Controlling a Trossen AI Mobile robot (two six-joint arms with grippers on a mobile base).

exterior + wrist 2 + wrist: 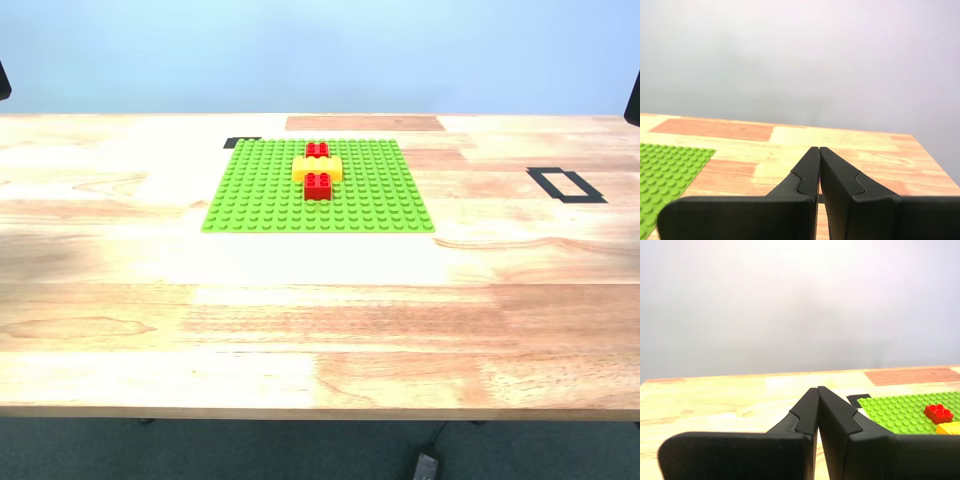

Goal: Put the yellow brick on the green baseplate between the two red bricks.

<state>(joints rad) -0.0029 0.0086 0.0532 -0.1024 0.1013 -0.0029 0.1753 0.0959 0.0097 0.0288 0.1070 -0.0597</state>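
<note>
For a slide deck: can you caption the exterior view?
Yellow brick seated between two red bricks on the green baseplate, wooden table.

Studded plastic green baseplate (318, 190), wood-grain table (320, 320)

Ahead of our first gripper (817, 392) the green studded baseplate (900, 412) carries the oblong yellow brick (317, 168) between two small red bricks (317, 150).

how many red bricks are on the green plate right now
2: far red brick and near red brick sit on the green baseplate, either side of the yellow brick.
</note>
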